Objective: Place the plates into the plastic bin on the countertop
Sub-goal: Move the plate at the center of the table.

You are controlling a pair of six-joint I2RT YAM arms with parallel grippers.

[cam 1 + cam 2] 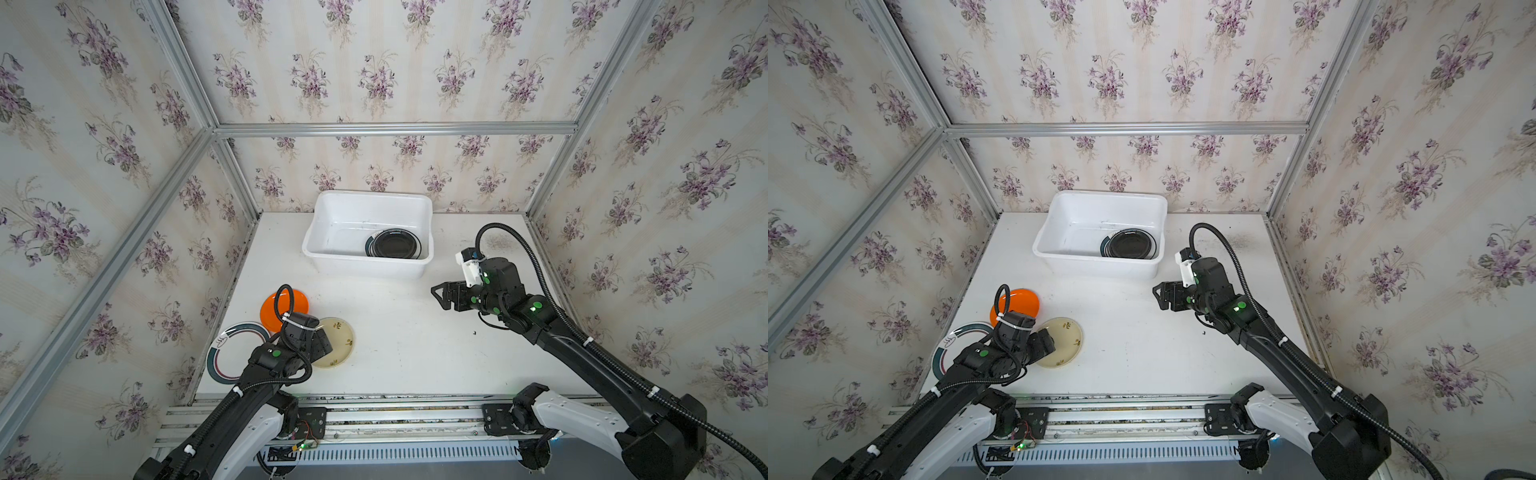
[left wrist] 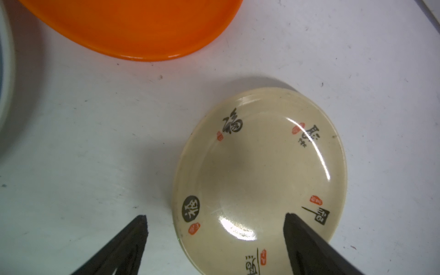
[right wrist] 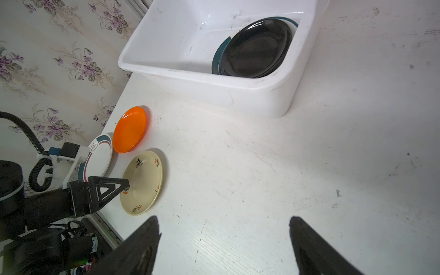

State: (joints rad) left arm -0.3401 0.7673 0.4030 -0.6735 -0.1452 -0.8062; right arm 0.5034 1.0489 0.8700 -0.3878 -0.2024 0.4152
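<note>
A cream plate [image 1: 338,343] [image 2: 259,178] with Chinese characters lies on the countertop [image 1: 395,353] at the front left. My left gripper [image 2: 216,215] is open and straddles its near rim, one finger over the plate's inside and the other over the countertop. An orange plate [image 1: 270,311] [image 2: 133,23] and a white plate with a teal rim [image 1: 232,353] lie beside it. The plastic bin [image 1: 365,268] [image 3: 238,95] stands at the back and holds a black plate [image 1: 395,244] [image 3: 257,47] on top of a teal-rimmed one. My right gripper [image 1: 436,295] [image 3: 223,219] hangs open over bare countertop, holding nothing.
Aluminium rails [image 1: 237,266] and floral wallpapered walls close in the left, back and right sides. A metal rail [image 1: 395,401] with both arm bases runs along the front edge. A small dark speck [image 1: 474,332] lies near the right arm.
</note>
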